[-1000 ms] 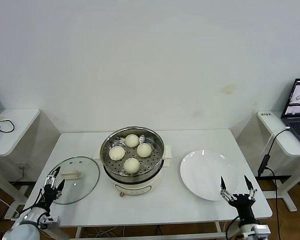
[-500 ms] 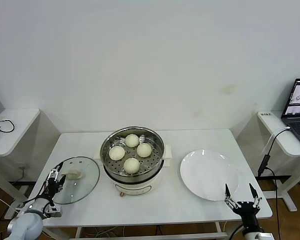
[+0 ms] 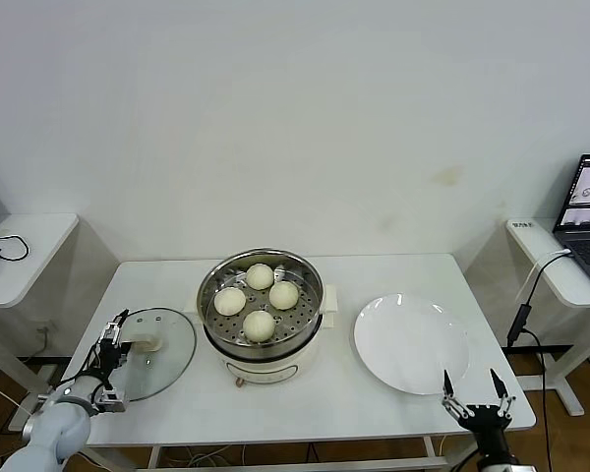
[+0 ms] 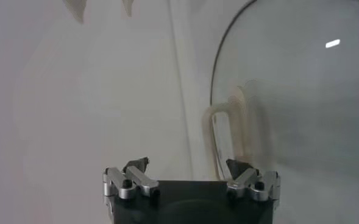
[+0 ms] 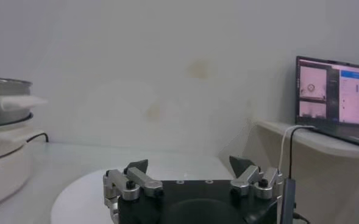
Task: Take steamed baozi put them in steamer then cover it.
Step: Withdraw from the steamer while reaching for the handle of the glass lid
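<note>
All four steamed baozi [image 3: 259,300] already sit in the steamer [image 3: 262,303] at the middle of the tabletop [image 3: 305,393], so only the covering looks left to do. The left gripper [image 3: 113,337], jaws spread, hovers over the near rim of the glass lid [image 3: 149,352], whose cream handle [image 3: 149,343] lies just ahead of the jaws (probably lined up for a grasp there). The steamer stands beyond the lid, nothing between them. The right gripper [image 3: 469,386], jaws spread and empty, waits at the tabletop's near edge with the bare white plate [image 3: 410,342] just ahead.
</note>
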Motion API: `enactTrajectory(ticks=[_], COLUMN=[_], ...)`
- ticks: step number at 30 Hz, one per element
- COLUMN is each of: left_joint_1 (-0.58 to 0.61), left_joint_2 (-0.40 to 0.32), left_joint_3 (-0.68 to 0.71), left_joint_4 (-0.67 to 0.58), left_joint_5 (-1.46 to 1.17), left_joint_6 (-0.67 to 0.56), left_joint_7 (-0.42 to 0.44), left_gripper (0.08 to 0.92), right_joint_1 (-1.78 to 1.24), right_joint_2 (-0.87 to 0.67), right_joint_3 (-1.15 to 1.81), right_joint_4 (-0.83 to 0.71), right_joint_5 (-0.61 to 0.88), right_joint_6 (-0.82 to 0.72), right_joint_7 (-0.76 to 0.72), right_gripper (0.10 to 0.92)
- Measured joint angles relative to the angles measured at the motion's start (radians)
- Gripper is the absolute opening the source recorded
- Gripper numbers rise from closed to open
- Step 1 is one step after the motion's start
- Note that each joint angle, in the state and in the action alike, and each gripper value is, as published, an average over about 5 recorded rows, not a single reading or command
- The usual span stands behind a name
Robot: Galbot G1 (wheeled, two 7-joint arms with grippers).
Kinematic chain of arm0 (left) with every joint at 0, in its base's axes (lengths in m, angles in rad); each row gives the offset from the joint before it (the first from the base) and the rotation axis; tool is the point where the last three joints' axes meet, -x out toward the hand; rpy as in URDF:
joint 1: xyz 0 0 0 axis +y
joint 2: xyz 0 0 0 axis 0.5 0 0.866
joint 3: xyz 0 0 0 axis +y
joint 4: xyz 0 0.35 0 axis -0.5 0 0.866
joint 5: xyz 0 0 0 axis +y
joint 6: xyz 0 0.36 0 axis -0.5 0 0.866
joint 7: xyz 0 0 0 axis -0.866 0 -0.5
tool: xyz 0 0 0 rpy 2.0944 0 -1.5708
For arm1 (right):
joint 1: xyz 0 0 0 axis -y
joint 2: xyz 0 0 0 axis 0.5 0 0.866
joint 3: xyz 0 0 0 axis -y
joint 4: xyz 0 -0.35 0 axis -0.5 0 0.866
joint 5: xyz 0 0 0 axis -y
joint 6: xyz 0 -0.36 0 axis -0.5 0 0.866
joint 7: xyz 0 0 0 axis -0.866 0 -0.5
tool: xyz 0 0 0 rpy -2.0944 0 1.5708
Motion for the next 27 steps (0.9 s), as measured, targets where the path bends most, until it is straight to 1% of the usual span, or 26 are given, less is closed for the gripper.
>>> enactTrajectory(ticks=[15, 18, 27], left_joint_1=[-0.072, -0.077, -0.072], left_joint_2=[-0.012, -0.012, -0.013], left_joint_3=[0.045, 0.048, 0.05], left_joint_4=[0.058, 0.065, 0.073], left_joint_5=[-0.032, -0.036, -0.039], left_joint_6=[0.003, 0.001, -0.001], left_joint_7=[0.009, 0.01, 0.016], left_gripper=[0.818, 0.771, 0.515], right_joint_1=[-0.006, -0.007, -0.008], right_joint_2=[0.01, 0.011, 0.011], right_joint_3=[-0.008, -0.01, -0.013], right_joint_4=[-0.013, -0.013, -0.013], right_joint_5=[-0.018, -0.02, -0.022], right_joint_6=[0.006, 0.007, 0.008], right_joint_7=[-0.005, -0.005, -0.006], right_gripper=[0.823, 0.823, 0.823])
